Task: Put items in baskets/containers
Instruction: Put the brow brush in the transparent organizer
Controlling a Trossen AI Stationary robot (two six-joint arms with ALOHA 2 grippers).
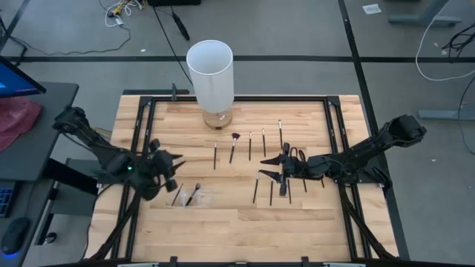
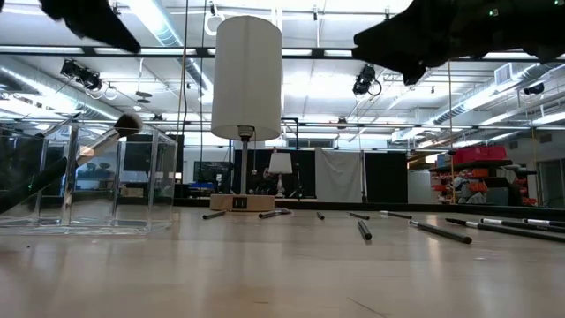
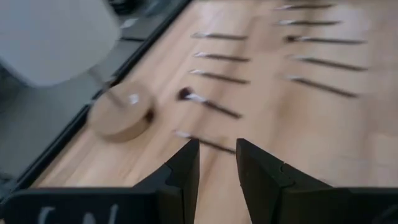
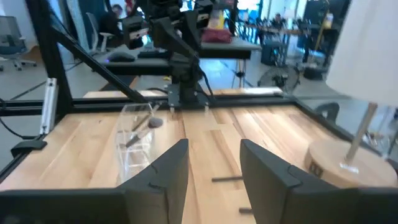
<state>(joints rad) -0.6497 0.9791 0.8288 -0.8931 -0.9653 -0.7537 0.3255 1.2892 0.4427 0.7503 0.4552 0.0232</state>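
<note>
Tall white lamp [image 1: 211, 74] behind brush rows [image 1: 249, 144]; clear container [image 1: 194, 196] nearby; both grippers [image 1: 172, 169] [image 1: 269, 168] parted, empty.

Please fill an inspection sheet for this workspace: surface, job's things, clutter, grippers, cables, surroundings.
Surface: wooden table in a black frame.
Job's things: clear container near the left arm, two brushes leaning inside; about ten loose brushes lie in rows mid-table.
Clutter: tall white cylinder on a round wooden base at the table's far edge.
Grippers: left gripper open, empty, raised beside the container; right gripper open, empty, over the loose brushes.
Cables: white cable and small wire bundle on the floor, off the table.
Surroundings: desk with a laptop to the left; open hall with ceiling lights behind.
</note>
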